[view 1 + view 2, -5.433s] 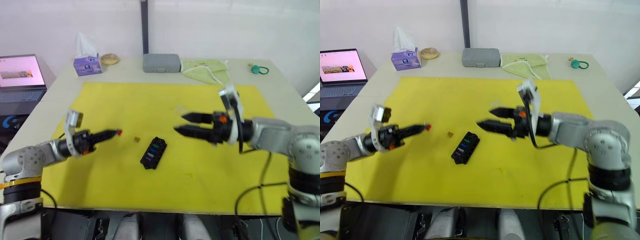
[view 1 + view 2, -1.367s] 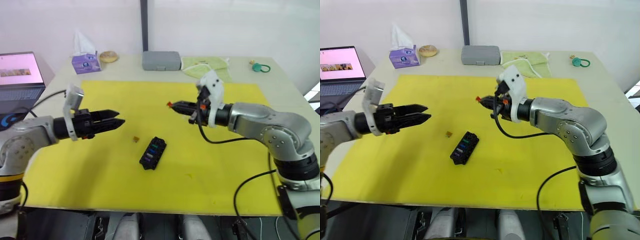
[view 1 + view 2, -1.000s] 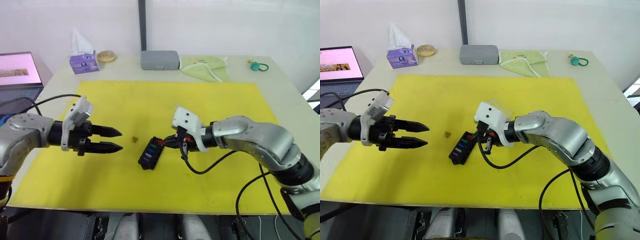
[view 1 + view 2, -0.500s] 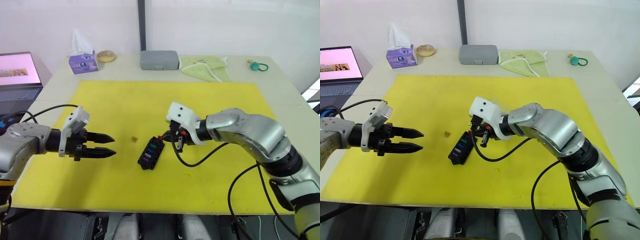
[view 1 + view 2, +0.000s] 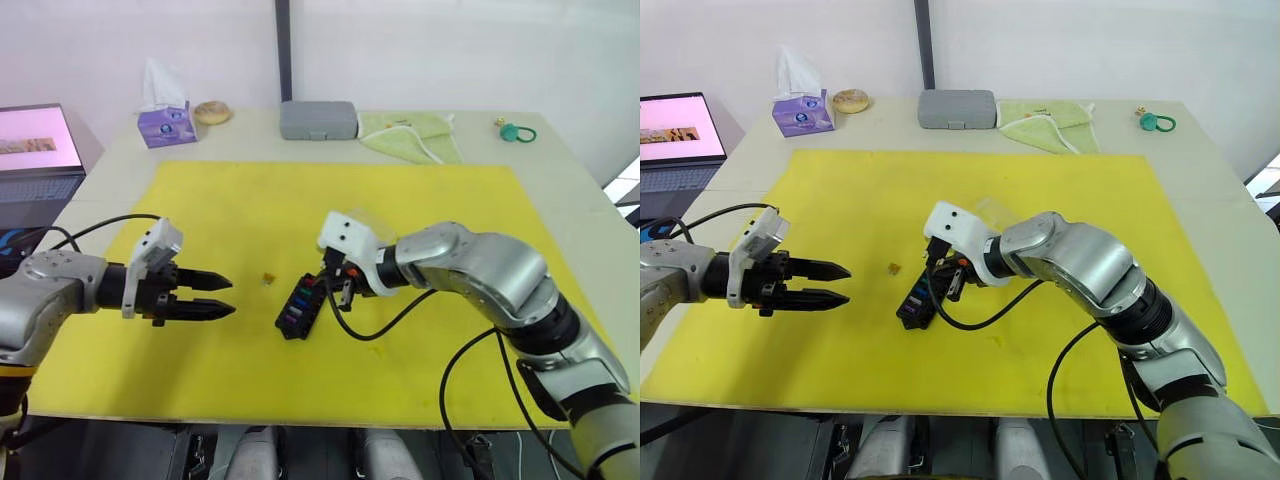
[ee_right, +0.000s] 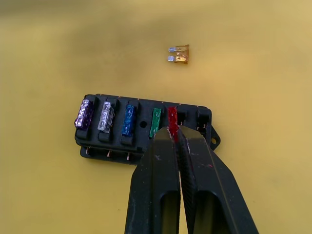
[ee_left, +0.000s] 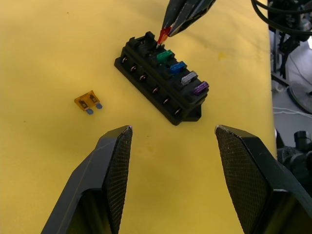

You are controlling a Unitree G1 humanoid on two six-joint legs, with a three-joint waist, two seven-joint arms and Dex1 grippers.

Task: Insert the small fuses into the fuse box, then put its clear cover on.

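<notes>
Fuse box: black block lying at a slant near the middle of the yellow mat on the table, with purple, grey, blue and green fuses already seated in a row. Red fuse: pinched in the closed tips of the right pincer, standing at the slot next to the green one; whether it is fully home cannot be judged from these angles. Orange fuse: loose on the mat, just beside the box, on its left-arm side. Left pincer: fingers wide apart, empty, hovering low to the left of the box and well apart from it. Clear cover: probably the faint glint on the mat just behind the right wrist. Handling note: keep the red fuse upright and square to its slot, press straight down without rocking, and let go only when it sits level with its neighbours; one end slot remains for the orange piece.
</notes>
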